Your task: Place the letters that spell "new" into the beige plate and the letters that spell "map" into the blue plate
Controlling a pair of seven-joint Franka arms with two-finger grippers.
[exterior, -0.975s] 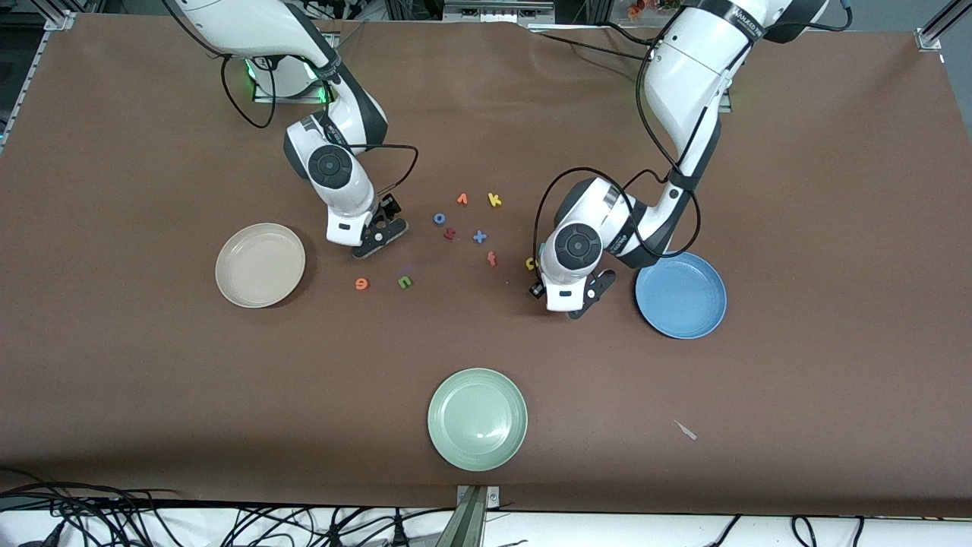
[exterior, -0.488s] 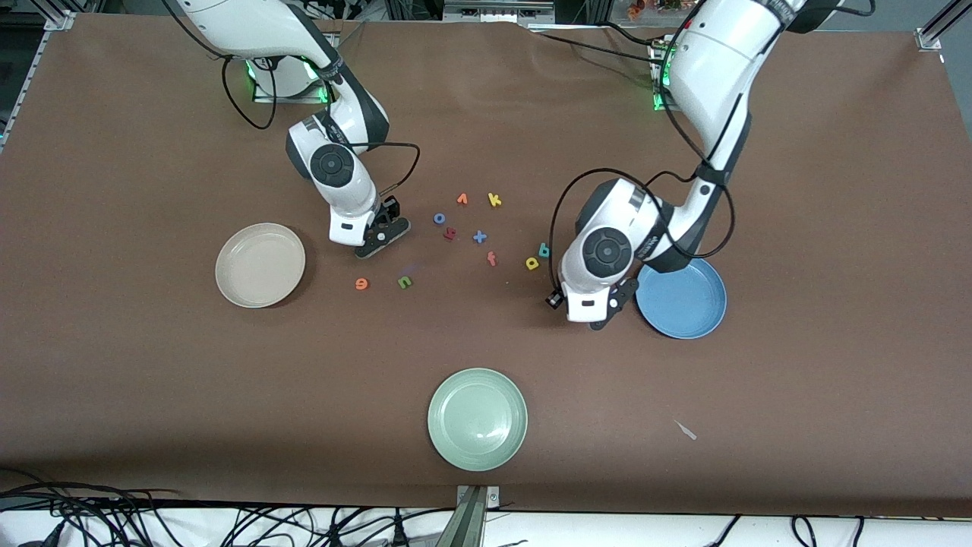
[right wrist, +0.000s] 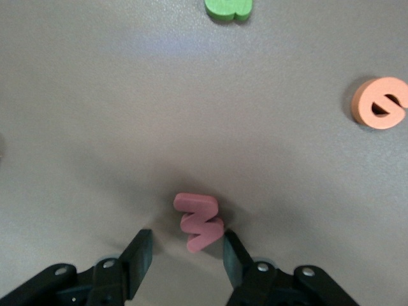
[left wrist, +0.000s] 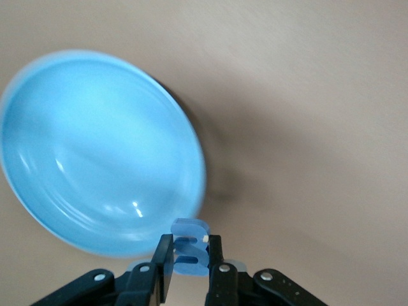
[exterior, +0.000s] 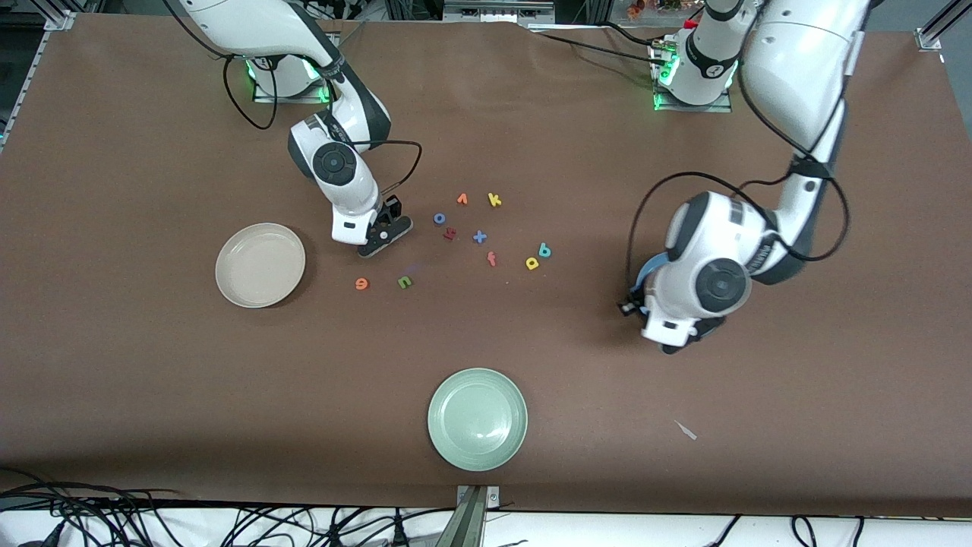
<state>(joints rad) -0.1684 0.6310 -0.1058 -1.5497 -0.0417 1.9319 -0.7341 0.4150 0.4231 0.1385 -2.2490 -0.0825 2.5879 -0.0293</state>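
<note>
My left gripper (left wrist: pixel 190 247) is shut on the blue m (left wrist: pixel 189 228) and hangs over the rim of the blue plate (left wrist: pixel 95 146). In the front view that wrist (exterior: pixel 678 343) covers most of the plate. My right gripper (right wrist: pixel 188 248) is low on the table with its jaws open astride the pink w (right wrist: pixel 201 224); one finger is close to it, the other stands apart. The green n (exterior: pixel 405 282) and orange e (exterior: pixel 361 284) lie between that gripper (exterior: pixel 383 235) and the front camera, beside the beige plate (exterior: pixel 260 264). Mid-table, the yellow a (exterior: pixel 532 264) and teal p (exterior: pixel 544 249) lie together.
A pale green plate (exterior: pixel 477 418) sits near the front edge. Several other letters lie mid-table: orange v (exterior: pixel 462 199), yellow k (exterior: pixel 494 200), blue x (exterior: pixel 479 237), red f (exterior: pixel 491 259) and a blue ring-shaped one (exterior: pixel 439 218).
The left arm has swung with the blue m from beside the yellow a and teal p to over the blue plate. The right gripper's jaws have narrowed around the w; that arm barely moved.
</note>
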